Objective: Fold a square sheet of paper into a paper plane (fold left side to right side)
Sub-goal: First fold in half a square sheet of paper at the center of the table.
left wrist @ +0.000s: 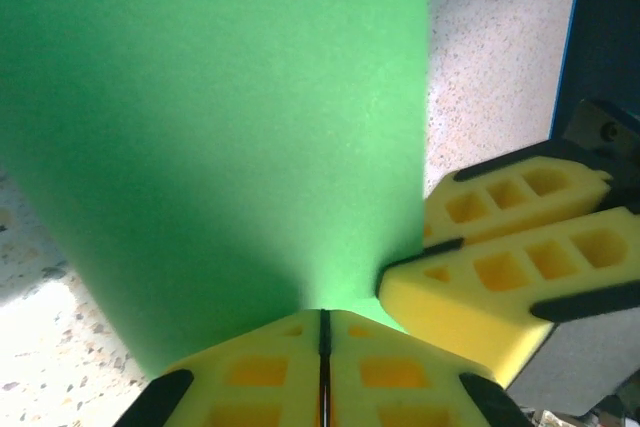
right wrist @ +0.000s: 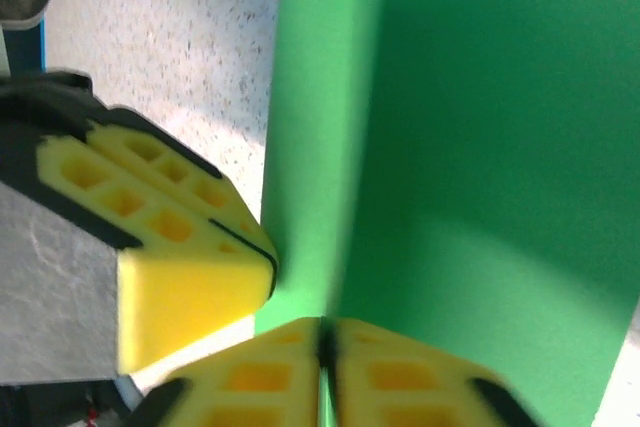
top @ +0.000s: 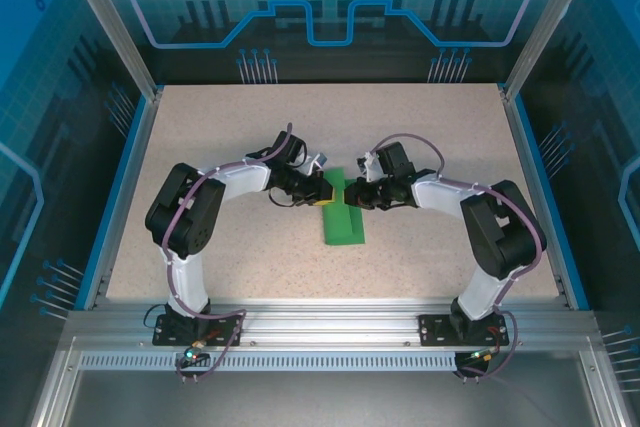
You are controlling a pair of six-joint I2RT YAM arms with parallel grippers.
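Note:
The square sheet of paper [top: 345, 225] is bright green and lies mid-table as a narrow folded strip. Both grippers meet at its far end. My left gripper [top: 322, 190] comes in from the left and my right gripper [top: 353, 194] from the right, almost touching. In the left wrist view the sheet [left wrist: 220, 127] rises straight out of my shut left gripper [left wrist: 323, 322], with the right gripper's yellow fingers [left wrist: 520, 247] close beside. In the right wrist view my right gripper [right wrist: 322, 332] is shut with green paper between its pads. A raised flap [right wrist: 310, 127] stands beside the flat sheet [right wrist: 480, 147].
The speckled beige table [top: 220, 137] is bounded by blue and aluminium rails [top: 128, 177] on both sides and a metal frame [top: 330, 317] at the near edge. Both arm bases sit on that near frame.

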